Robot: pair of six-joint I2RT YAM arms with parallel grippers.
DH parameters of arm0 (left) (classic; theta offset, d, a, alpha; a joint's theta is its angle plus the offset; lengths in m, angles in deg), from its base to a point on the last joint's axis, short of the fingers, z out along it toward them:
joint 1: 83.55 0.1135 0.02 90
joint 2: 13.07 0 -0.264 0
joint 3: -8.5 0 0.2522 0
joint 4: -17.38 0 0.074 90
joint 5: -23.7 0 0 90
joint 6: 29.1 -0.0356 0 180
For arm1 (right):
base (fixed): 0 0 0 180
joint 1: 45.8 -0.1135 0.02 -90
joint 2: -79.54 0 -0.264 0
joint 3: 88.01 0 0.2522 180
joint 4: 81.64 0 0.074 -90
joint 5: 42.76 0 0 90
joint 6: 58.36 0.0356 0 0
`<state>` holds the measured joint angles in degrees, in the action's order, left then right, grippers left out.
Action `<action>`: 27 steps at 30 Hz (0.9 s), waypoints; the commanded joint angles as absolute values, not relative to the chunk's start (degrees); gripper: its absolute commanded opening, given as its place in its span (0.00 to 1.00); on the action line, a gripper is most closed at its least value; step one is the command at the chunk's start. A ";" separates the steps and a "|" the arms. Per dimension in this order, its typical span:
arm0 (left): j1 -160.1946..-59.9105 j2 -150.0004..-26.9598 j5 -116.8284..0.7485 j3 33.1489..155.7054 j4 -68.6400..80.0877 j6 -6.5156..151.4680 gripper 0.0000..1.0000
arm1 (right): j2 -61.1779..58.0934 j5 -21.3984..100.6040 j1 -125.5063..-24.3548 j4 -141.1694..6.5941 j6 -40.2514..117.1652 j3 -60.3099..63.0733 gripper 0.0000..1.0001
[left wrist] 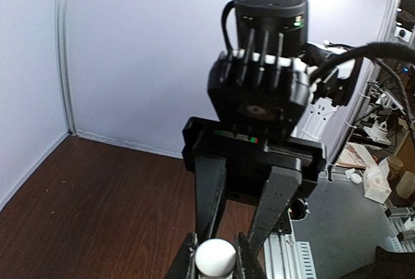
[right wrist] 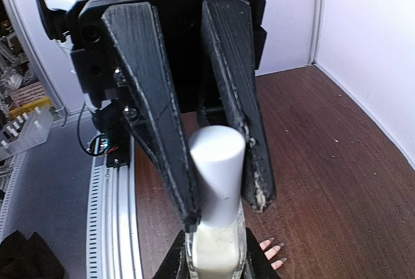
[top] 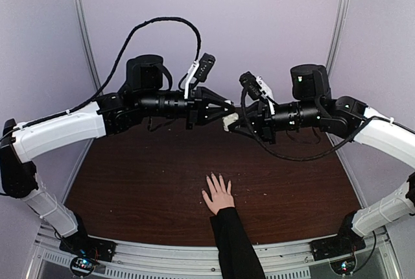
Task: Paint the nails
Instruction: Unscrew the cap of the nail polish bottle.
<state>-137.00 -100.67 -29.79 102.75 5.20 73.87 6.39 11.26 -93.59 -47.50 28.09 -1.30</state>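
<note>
A dark brown wooden table (top: 130, 181) fills the space between pale walls. The left arm (top: 65, 130), white and black, and the right arm (top: 382, 133), built the same, reach inward from their sides and meet nose to nose above the far middle of the table.

On the near middle of the table lies a light-skinned human hand (top: 218, 196), palm down with its fingers spread and pointing to the far side. Its black sleeve (top: 237, 246) runs back over the near edge.

The left gripper (top: 225, 114) and the right gripper (top: 241, 123) face each other, almost tip to tip, well above the hand. The right gripper is clamped on a small clear bottle with whitish contents (right wrist: 214, 246), its jaws pressed against the glass on both sides. The left gripper is closed on the bottle's white cylindrical cap (right wrist: 217, 162), one black ribbed finger on each side. The cap sits on the bottle's neck.

The nails (right wrist: 279, 249) show in the right wrist view as small tips on the fingers below the bottle. Their colour cannot be told.
</note>
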 commanded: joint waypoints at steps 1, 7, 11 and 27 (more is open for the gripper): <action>-137.78 -103.21 -37.55 106.74 1.11 74.41 0.00 | 6.09 22.51 -93.17 -48.12 26.38 1.07 0.00; -137.82 -106.55 -44.81 109.36 -0.27 79.80 0.00 | 5.38 29.55 -93.26 -48.94 24.10 0.61 0.00; -138.52 -108.30 -51.04 110.31 -0.96 81.99 0.00 | 4.98 35.07 -93.42 -50.50 23.51 0.23 0.00; -142.73 -113.96 -78.28 114.63 -6.96 87.65 0.00 | 1.48 45.38 -94.38 -54.21 22.67 0.97 0.00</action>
